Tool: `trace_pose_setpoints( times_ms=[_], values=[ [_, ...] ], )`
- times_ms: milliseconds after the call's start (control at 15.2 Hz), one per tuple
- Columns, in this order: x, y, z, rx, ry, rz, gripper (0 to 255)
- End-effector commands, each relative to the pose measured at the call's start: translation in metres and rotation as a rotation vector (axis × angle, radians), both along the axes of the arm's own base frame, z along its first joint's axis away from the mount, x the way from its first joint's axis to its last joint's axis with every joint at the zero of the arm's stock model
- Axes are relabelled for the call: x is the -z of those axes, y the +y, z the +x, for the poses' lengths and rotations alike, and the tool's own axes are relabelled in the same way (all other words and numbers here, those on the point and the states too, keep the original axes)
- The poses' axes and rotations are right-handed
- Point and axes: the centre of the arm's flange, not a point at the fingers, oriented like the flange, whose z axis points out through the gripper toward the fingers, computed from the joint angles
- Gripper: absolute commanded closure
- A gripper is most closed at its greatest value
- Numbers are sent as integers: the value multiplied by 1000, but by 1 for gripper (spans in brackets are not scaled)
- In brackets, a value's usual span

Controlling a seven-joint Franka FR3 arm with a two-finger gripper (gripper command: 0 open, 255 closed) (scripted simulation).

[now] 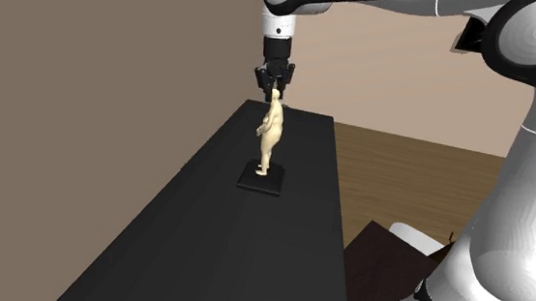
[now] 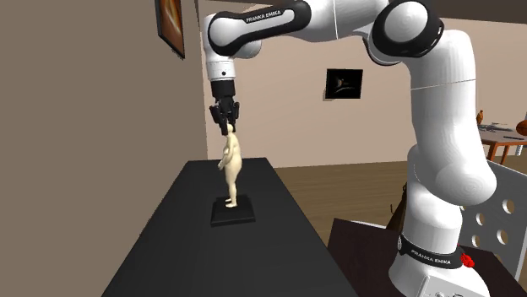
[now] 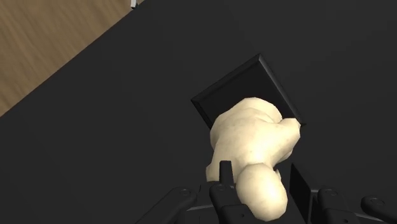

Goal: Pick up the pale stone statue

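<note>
The pale cream statue [image 1: 270,135] of a standing figure is upright on its black square base [image 1: 261,180], which rests on the black table [image 1: 200,256]. My gripper [image 1: 275,89] hangs straight down over the statue's head [image 3: 261,191]. Its fingers [image 3: 224,175] stand open on either side of the head, close to it, with a thin gap at one side. In the second exterior view the gripper [image 2: 225,125] is at the top of the statue [image 2: 230,164], and the base [image 2: 232,213] lies flat on the table.
The long black table [image 2: 186,261] runs beside a brown wall [image 1: 86,93]. Wooden floor [image 1: 410,174] lies beyond its other edge. A dark low surface [image 2: 363,253] sits by my stand. Framed pictures [image 2: 344,83] hang on the walls.
</note>
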Motion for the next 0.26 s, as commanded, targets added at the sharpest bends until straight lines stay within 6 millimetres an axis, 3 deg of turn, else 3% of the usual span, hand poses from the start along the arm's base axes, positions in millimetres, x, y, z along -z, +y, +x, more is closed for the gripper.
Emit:
trace_pose_setpoints(
  times_ms=[0, 198],
  values=[
    [-12, 0, 0, 0, -2, 0, 255],
    [-18, 0, 0, 0, -2, 0, 255]
  ],
)
